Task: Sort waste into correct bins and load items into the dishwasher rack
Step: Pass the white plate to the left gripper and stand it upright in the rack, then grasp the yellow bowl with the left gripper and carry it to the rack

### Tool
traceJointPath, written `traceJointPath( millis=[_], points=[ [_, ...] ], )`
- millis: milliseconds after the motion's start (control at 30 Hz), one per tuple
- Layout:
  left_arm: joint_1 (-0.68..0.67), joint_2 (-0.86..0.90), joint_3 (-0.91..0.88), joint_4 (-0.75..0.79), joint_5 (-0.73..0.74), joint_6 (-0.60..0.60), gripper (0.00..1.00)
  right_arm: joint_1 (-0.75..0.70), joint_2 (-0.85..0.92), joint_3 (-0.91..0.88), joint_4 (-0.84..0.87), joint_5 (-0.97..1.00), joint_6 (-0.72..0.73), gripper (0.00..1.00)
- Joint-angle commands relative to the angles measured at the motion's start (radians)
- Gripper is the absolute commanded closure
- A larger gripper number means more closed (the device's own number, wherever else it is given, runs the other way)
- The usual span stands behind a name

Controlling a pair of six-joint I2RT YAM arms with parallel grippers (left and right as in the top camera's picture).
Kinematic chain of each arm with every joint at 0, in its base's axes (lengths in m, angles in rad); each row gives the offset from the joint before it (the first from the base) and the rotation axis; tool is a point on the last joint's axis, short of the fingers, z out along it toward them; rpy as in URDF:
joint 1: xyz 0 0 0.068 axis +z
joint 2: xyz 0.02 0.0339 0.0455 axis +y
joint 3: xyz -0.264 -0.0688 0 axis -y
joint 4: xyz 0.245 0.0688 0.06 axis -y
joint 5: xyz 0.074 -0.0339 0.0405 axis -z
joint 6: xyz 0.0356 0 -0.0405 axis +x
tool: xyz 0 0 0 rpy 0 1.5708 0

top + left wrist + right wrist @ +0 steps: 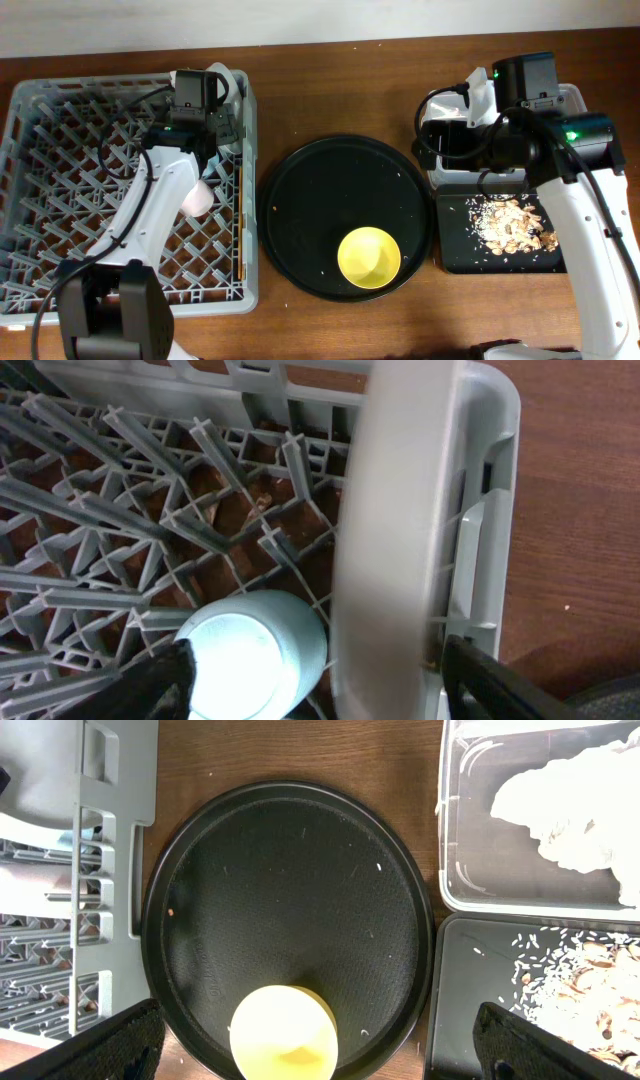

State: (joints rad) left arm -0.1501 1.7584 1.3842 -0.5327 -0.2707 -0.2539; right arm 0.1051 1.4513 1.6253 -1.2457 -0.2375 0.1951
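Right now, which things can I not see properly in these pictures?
Blue cup: overhead, covered by the left arm.
Plate: left wrist, blurred, cut by top and bottom edges.
Tub: overhead, mostly under the right arm.
Bowl: right wrist, cut by the bottom edge.

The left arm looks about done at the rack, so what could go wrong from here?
The plate stands on edge beside the rack wall, between the fingers of the open left gripper. A crooked retreat might tip it onto the blue cup. The yellow bowl sits near the rim of the round tray, so a clumsy grab might push it off.
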Motion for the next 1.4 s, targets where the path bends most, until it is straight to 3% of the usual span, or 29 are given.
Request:
traceJointPath(
  millis=[0, 133, 233, 300, 400, 533, 700, 833, 900, 967, 1067, 1267, 1367],
  points=[
    [0.003, -0.042, 0.069, -0.019, -0.018, 0.016, 0.22, -0.004, -0.016, 0.023, 0.0, 0.002, 0.004, 0.01],
    [-0.021, -0.306, 0.109, -0.253, 0.109, -0.018, 0.21, -0.004, -0.016, 0.023, 0.0, 0.003, 0.004, 0.01],
    [-0.085, -0.443, 0.108, -0.602, 0.45, -0.026, 0.24, -0.004, -0.016, 0.023, 0.0, 0.002, 0.004, 0.01],
    [-0.198, -0.446, 0.077, -0.692, 0.504, -0.026, 0.24, -0.003, -0.016, 0.023, 0.0, 0.002, 0.004, 0.01],
    [-0.435, -0.444, -0.03, -0.586, 0.503, -0.027, 0.25, -0.004, -0.016, 0.023, 0.0, 0.002, 0.005, 0.01],
    [-0.719, -0.416, -0.227, -0.232, 0.499, -0.053, 0.32, -0.004, -0.016, 0.023, 0.0, 0.002, 0.004, 0.01],
    [-0.896, -0.206, -0.316, 0.029, 0.361, -0.052, 0.35, -0.004, -0.016, 0.023, 0.0, 0.002, 0.004, 0.01],
    [-0.904, -0.037, -0.316, 0.158, 0.352, -0.052, 0.39, -0.004, -0.016, 0.023, 0.0, 0.002, 0.004, 0.01],
    [-0.904, 0.005, -0.316, 0.188, 0.353, -0.052, 0.52, -0.003, -0.016, 0.023, 0.0, 0.002, 0.004, 0.01],
    [-0.904, 0.015, -0.316, 0.188, 0.352, -0.052, 0.57, -0.004, -0.016, 0.023, 0.0, 0.003, 0.004, 0.01],
    [-0.904, 0.032, -0.318, 0.186, 0.354, -0.053, 0.71, -0.004, -0.016, 0.023, 0.0, 0.002, 0.004, 0.01],
    [-0.912, 0.062, -0.318, 0.166, 0.359, -0.052, 0.72, -0.003, -0.016, 0.023, 0.0, 0.002, 0.004, 0.01],
    [-0.912, 0.06, -0.316, 0.166, 0.352, -0.052, 0.94, -0.003, -0.016, 0.023, 0.0, 0.002, 0.004, 0.01]
  ],
)
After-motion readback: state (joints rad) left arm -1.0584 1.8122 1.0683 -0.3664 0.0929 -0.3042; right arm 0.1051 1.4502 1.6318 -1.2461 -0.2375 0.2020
